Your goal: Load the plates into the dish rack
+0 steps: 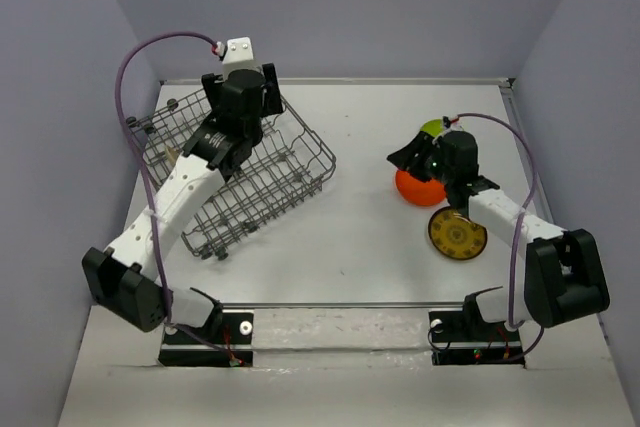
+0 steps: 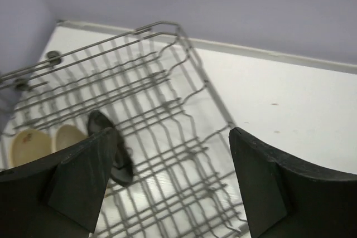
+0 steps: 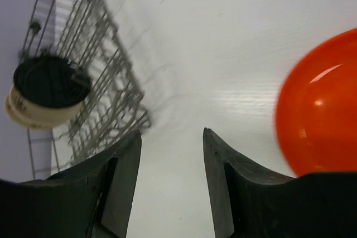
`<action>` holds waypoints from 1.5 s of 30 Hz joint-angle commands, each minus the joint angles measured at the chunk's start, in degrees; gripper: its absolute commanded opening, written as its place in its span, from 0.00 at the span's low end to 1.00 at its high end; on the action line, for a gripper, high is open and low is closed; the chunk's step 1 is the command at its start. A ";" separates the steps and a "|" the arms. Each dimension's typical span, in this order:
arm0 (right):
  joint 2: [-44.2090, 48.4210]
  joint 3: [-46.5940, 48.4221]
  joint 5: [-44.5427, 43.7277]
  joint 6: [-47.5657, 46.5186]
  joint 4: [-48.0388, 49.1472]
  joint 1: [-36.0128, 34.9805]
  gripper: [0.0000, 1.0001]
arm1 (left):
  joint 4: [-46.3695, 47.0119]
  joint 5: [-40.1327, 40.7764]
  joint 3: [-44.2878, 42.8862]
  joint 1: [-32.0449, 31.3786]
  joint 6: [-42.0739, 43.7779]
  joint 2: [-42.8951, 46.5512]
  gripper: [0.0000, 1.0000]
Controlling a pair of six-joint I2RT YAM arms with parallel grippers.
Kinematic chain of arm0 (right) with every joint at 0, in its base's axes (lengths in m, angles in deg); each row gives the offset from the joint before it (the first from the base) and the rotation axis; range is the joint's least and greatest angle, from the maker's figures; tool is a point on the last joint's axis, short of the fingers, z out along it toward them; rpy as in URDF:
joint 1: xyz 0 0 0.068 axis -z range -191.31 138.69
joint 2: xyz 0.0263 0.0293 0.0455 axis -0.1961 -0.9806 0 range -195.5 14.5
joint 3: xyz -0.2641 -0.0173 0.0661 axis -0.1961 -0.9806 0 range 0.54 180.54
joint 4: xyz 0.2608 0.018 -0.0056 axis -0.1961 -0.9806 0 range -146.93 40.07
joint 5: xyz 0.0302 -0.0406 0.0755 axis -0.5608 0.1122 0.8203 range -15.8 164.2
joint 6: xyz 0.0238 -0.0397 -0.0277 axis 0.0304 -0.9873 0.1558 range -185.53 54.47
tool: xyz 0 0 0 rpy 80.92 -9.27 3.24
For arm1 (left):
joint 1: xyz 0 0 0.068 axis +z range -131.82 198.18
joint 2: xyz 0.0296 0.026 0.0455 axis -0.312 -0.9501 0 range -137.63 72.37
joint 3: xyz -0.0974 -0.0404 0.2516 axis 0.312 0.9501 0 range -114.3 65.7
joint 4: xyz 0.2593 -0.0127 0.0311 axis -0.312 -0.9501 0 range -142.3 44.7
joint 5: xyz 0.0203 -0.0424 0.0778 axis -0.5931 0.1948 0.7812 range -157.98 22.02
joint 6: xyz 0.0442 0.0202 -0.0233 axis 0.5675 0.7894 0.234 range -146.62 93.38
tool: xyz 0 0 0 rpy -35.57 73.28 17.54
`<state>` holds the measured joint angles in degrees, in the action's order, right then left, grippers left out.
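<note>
The right tool (image 3: 172, 136), parted and empty, hovers nearest the orange plate (image 3: 318, 104) on the table (image 1: 350, 242), which lies aside of its gap, while the left tool (image 2: 173, 140) hangs open and empty over the dish rack (image 1: 288, 175).

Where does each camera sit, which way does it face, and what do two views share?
Top external: above and behind the left arm and right arm, looking down on the white table; both show, bases included.
Left wrist: on the left arm, looking down into the grey wire dish rack; the left gripper shows, open.
Right wrist: low over the table, facing the rack across it; the right gripper shows, open, a round orange plate beside it.
Shared: both wrist views show the round black plate in the rack.
</note>
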<state>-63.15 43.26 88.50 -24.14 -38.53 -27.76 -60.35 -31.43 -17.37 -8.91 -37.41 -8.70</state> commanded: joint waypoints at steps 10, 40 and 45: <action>-7.94 9.39 -19.95 2.11 -7.88 26.08 0.55 | 10.30 -26.62 23.89 -2.09 -3.81 27.10 0.97; -28.72 19.61 -6.04 13.37 2.04 31.13 0.07 | 14.70 -36.89 29.72 -2.35 -4.77 29.40 0.96; -19.31 16.87 -4.65 11.09 8.37 31.13 0.07 | 17.07 -43.14 29.63 -1.92 -6.00 27.38 0.95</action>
<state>-92.02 60.81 83.47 -11.60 -41.06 3.00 -47.65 -68.39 11.98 -11.31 -42.41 19.56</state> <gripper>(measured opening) 0.093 0.957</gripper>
